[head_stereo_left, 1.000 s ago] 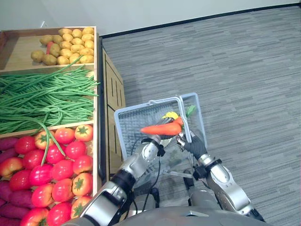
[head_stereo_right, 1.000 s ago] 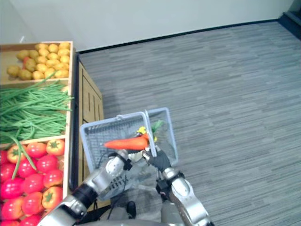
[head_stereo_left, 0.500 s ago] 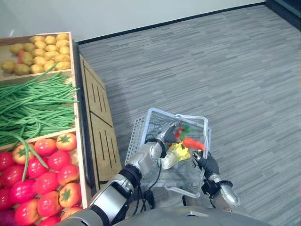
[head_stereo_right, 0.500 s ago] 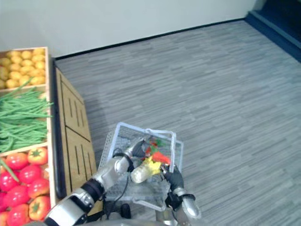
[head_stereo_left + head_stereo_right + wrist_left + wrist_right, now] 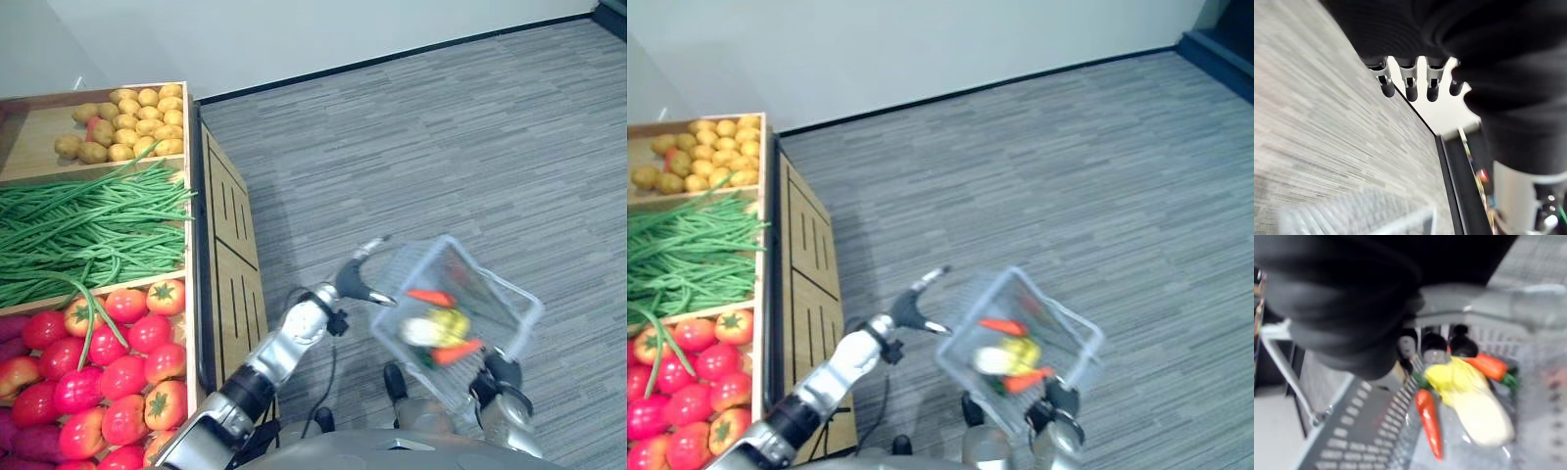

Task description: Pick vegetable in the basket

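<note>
Right hand (image 5: 503, 371) round handle (image 5: 1484, 308), basket (image 5: 495, 279) tilted

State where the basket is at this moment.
In the left eye view the basket hangs low on the right, over the grey carpet, held by the right hand, with the open left hand to its left.

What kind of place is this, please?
Probably a shop's produce section, or a mock-up of one: a wooden stand holds potatoes, beans and tomatoes in separate compartments, and a basket carries vegetables.
</note>
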You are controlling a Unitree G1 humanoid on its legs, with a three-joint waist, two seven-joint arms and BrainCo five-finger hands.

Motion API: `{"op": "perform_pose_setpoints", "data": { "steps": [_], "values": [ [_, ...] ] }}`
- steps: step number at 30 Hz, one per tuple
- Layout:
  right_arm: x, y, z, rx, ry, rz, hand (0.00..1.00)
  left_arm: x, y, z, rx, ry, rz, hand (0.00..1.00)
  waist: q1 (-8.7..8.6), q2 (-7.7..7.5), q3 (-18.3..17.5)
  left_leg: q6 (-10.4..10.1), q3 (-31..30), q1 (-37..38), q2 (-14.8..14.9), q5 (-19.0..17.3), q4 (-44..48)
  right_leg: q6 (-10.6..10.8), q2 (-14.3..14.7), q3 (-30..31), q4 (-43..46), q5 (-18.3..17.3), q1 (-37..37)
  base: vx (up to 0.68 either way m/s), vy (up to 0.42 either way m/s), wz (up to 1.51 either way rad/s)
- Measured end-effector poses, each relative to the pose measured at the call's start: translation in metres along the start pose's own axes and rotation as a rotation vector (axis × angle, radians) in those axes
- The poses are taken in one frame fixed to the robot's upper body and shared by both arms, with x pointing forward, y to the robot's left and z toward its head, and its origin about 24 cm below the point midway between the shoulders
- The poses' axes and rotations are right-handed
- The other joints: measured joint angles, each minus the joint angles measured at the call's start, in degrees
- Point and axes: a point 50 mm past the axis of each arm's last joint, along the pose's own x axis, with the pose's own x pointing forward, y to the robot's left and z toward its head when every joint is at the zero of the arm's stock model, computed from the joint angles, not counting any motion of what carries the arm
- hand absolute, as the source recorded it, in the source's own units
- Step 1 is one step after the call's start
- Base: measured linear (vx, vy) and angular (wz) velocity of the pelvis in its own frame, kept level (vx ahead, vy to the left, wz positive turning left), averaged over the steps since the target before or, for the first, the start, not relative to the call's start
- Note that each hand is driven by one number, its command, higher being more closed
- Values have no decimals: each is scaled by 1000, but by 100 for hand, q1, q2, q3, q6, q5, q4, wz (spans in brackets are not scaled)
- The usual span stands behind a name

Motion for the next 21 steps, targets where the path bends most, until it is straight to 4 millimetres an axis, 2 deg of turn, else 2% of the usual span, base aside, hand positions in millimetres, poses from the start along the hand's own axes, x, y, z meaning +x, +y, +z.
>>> {"op": "perform_pose_setpoints", "data": {
  "steps": [5, 7, 10, 11, 12, 14, 16, 17, 19, 21],
  "values": [
    [3, -28, -22, -59, 119, -57, 100, -15, 20, -34, -309, 140, 118, 0, 9, -105, 3, 8, -114, 121, 9, 7, -68, -10, -16, -254, -12, -47, 155, -18, 0, 10],
    [0, -35, -36, -75, 180, -63, 100, -18, 24, -44, -290, 183, 142, 0, 12, -130, 0, 7, -145, 148, 10, 7, -71, -27, -23, -321, -30, -76, 214, -40, -7, 16],
    [-6, -39, -54, -69, 256, -73, 100, -34, 32, -80, -217, 362, 215, 0, 10, -166, -42, -4, -151, 150, 14, -1, -80, -24, -22, -342, -31, -134, 224, -13, -2, 3],
    [-8, -42, -60, -63, 283, -83, 100, -49, 34, -105, -125, 513, 260, 0, 7, -155, -66, -32, -142, 157, 16, -20, -81, -25, -19, -340, -30, -138, 227, 0, 0, 0],
    [-8, -43, -62, -57, 293, -89, 100, -57, 34, -116, -95, 582, 275, 0, 5, -153, -70, -34, -135, 163, 17, -21, -82, -26, -17, -337, -30, -139, 229, -9, 4, -4],
    [-10, -49, -65, -70, 317, -123, 100, -94, 32, -149, 22, 834, 318, 0, 9, -157, -69, -44, -77, 218, 31, -29, -90, -32, 2, -288, -29, -143, 245, 12, 11, -11],
    [-9, -48, -64, -102, 310, -120, 100, -118, 33, -162, 56, 943, 339, 0, 16, -163, -74, -75, 20, 268, 59, -54, -106, -34, 42, -193, -30, -142, 245, 14, 7, -24],
    [-8, -44, -62, -117, 301, -113, 100, -137, 35, -170, 72, 1013, 350, 0, 25, -191, -88, -97, 64, 286, 86, -92, -91, -42, 78, -153, -30, -146, 245, 12, 0, -24],
    [-7, -41, -60, -118, 296, -110, 100, -150, 36, -175, 70, 1055, 366, 0, 36, -228, -112, -118, 105, 302, 117, -118, -81, -61, 113, -121, -30, -156, 249, 13, -9, -16],
    [-5, -34, -56, -133, 281, -94, 100, -158, 37, -177, 61, 1082, 381, 0, 168, -250, -132, -140, 209, 344, 167, -167, -65, -91, 173, -38, -30, -167, 255, 21, -6, -22]
  ]
}}
